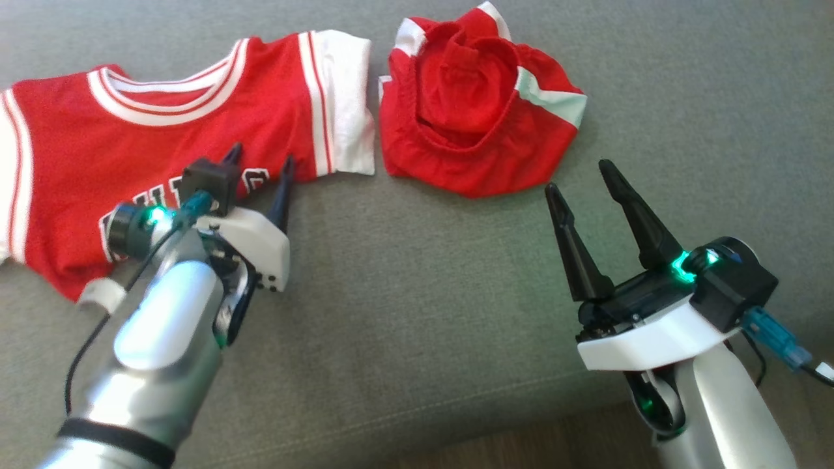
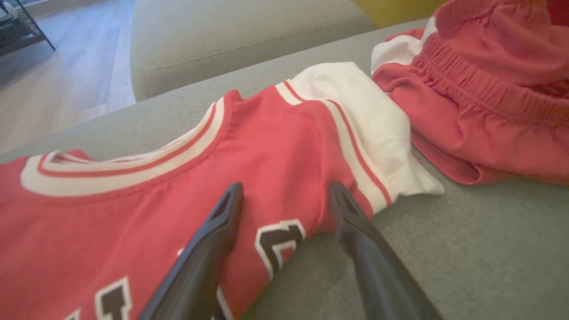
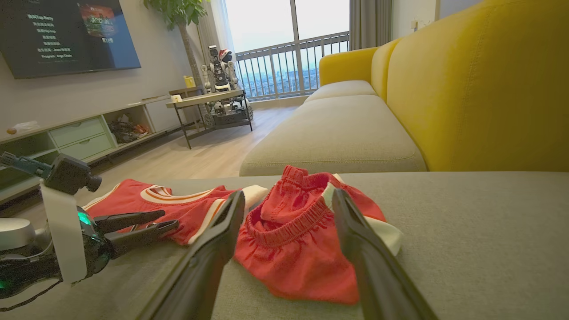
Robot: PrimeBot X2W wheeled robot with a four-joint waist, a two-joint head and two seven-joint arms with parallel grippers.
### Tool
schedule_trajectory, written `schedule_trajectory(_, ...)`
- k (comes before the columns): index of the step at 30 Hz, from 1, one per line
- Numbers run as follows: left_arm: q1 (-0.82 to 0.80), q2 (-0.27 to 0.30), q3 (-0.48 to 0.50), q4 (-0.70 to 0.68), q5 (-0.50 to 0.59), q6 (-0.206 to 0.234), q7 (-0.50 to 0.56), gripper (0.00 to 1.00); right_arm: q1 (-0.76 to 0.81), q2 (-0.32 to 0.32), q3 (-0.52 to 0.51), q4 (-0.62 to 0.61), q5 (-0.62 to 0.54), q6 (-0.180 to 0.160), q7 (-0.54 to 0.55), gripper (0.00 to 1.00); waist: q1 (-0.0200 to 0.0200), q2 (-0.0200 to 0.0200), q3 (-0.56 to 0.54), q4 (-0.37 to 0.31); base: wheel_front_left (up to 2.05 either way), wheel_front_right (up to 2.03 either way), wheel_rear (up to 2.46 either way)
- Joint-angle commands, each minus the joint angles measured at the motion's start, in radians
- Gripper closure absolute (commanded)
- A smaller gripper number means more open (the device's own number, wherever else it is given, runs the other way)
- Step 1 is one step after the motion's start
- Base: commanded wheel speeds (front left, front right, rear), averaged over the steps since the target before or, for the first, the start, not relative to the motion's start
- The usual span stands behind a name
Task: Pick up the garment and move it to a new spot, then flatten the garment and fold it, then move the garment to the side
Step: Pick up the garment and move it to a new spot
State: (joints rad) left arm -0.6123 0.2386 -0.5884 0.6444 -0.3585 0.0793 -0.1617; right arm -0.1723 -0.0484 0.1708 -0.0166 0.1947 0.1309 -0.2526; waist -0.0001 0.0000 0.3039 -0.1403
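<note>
Head view: left gripper (image 1: 260, 156), fingers spread wide and empty, hovers over the lettered front of the red jersey (image 1: 65, 143), lying flat on the grey cushion (image 1: 423, 293), collar away from the robot, long axis left to right; the right gripper (image 1: 579, 176) is also wide and empty.

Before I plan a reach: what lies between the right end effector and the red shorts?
Only bare grey cushion; the head view shows it between right end effector and shorts.

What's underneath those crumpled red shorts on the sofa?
The shorts lie bunched on the grey seat cushion, which shows beside them. The patch beneath the heap is covered, so anything under it cannot be seen.
</note>
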Motion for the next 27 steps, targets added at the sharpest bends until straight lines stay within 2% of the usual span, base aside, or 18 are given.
schedule_trajectory(1,-0.075,0.032,0.021,-0.007,0.017,0.002,-0.001,0.0,-0.008,-0.002,0.02,-0.031,-0.004,0.0,-0.009,0.0,0.0001,0.0,0.017,-0.017,0.0,0.0,0.0)
schedule_trajectory(10,-0.181,0.044,-0.014,0.132,0.054,-0.024,0.015,0.0,-0.026,-0.002,0.019,-0.035,-0.007,0.0,-0.009,0.0,0.0001,0.0,0.06,-0.055,0.0,0.0,0.0)
schedule_trajectory(11,-0.189,0.045,-0.017,0.153,0.055,-0.026,0.022,0.74,-0.028,-0.002,0.017,-0.036,-0.006,0.0,-0.009,0.0,0.0001,0.0,0.061,-0.057,0.0,0.0,0.0)
schedule_trajectory(12,-0.195,0.044,-0.015,0.167,0.054,-0.026,0.018,1.0,-0.029,-0.002,0.015,-0.037,-0.005,0.0,-0.009,0.0,0.0001,0.0,0.061,-0.059,0.0,0.0,0.0)
schedule_trajectory(18,-0.207,0.057,0.004,0.168,0.057,0.016,-0.061,1.0,-0.017,-0.002,-0.016,-0.038,-0.005,0.0,-0.009,0.0,0.0001,0.0,0.043,-0.02,0.0,0.0,0.0)
schedule_trajectory(21,-0.191,0.098,0.026,0.099,0.068,0.062,-0.087,1.0,-0.002,-0.002,-0.024,-0.033,-0.012,0.0,-0.009,0.0,0.0001,0.0,0.017,0.046,0.0,0.0,0.0)
schedule_trajectory(27,-0.132,0.233,0.112,-0.077,0.053,0.126,-0.096,1.0,0.009,-0.002,-0.016,-0.023,-0.021,0.0,-0.009,0.0,0.0001,0.0,-0.013,0.13,0.0,0.0,0.0)
